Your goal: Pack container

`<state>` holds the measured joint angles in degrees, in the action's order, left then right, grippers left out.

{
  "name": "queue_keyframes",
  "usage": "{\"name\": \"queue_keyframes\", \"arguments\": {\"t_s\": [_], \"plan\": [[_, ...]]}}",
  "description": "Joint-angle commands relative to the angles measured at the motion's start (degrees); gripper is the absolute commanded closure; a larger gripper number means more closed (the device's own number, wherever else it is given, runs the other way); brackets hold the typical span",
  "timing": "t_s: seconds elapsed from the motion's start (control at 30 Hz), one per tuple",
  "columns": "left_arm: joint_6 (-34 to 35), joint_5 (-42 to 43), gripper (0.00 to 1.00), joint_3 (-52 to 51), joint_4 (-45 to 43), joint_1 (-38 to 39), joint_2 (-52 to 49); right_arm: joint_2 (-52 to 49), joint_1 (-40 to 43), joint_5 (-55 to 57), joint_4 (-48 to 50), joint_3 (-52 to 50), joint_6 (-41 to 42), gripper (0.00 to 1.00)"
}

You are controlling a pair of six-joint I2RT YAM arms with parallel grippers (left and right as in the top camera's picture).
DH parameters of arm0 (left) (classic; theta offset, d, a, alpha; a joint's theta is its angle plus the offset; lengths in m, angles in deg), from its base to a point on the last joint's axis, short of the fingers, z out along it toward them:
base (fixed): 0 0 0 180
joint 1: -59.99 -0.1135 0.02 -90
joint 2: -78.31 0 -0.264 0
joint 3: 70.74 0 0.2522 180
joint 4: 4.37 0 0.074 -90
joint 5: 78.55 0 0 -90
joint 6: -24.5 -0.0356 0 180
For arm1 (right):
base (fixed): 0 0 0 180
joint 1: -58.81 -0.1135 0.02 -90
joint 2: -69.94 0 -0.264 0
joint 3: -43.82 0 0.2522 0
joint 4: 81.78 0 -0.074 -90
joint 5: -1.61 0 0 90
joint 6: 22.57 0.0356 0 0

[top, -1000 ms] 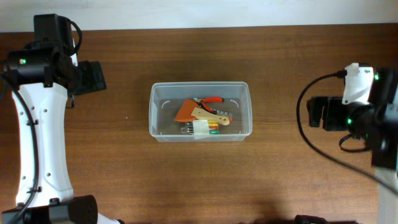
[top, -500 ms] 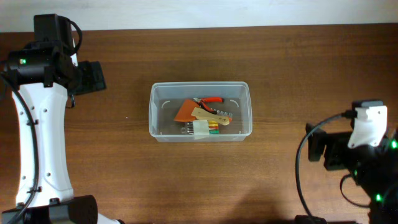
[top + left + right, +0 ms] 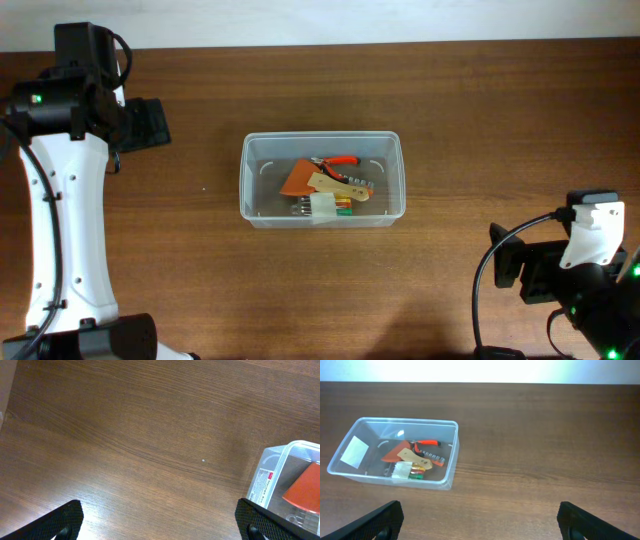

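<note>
My left gripper (image 3: 162,522) hangs released, its two fingertips spread wide at the bottom corners of the wrist view with only bare wood between them. My right gripper (image 3: 480,520) is spread just as wide and carries nothing either. From overhead, the left one sits at the far left of the table (image 3: 480,120) and the right one at the near right corner, both well apart from the work.

The container (image 3: 320,137) stands upright in the middle of the table, lid off, no lid in view. Inside it lies a loose heap: red-handled cutters (image 3: 342,160) toward the far wall, a flat orange piece (image 3: 296,181), a tan tag (image 3: 335,186) lying across it, and a white block (image 3: 323,205) with coloured tips against the near wall. Small grey bits sit beside the tag, but I cannot make them out properly.

I see no loose items on the wood around the bin. My judgement is that the packing is done or very nearly so. What may be left is closing the bin, if a lid exists out of view.
</note>
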<state>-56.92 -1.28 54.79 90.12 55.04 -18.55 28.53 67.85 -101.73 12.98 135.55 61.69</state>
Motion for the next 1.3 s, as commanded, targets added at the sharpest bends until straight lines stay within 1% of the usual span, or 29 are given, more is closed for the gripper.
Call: {"name": "queue_keyframes", "arguments": {"t_s": [0.0,0.2,0.4,0.53,0.63,0.73,0.93,1.1,1.27], "plan": [[-0.35,-0.59,0.01,0.79,-0.13,-0.09,0.76,0.07,0.39,-1.29,0.50,-0.20,0.70,0.01],[-0.35,-0.59,0.01,0.79,-0.11,-0.09,0.76,0.09,0.39,-1.29,0.87,-0.20,0.68,0.01],[-0.35,-0.59,0.01,0.79,-0.13,-0.09,0.76,1.03,0.35,-1.27,3.63,-0.20,0.22,0.01],[-0.35,-0.59,0.01,0.79,-0.11,-0.09,0.76,4.90,0.00,-0.66,4.96,-0.31,-0.13,0.01],[-0.35,-0.59,0.01,0.79,-0.13,-0.09,0.76,10.23,-1.25,0.90,8.92,-2.29,-4.11,0.01],[-0.35,-0.59,0.01,0.79,-0.11,-0.09,0.76,15.65,-1.68,2.43,13.70,-6.43,-6.25,0.01],[-0.35,-0.59,0.01,0.79,-0.13,-0.09,0.76,25.62,-1.68,3.06,27.15,-20.72,-6.25,0.01],[-0.35,-0.59,0.01,0.79,-0.11,-0.09,0.76,31.80,-1.86,3.04,43.21,-34.36,-6.25,0.01],[-0.35,-0.59,0.01,0.79,-0.11,-0.09,0.76,36.79,-4.46,3.06,60.28,-46.71,-6.25,0.01]]}}
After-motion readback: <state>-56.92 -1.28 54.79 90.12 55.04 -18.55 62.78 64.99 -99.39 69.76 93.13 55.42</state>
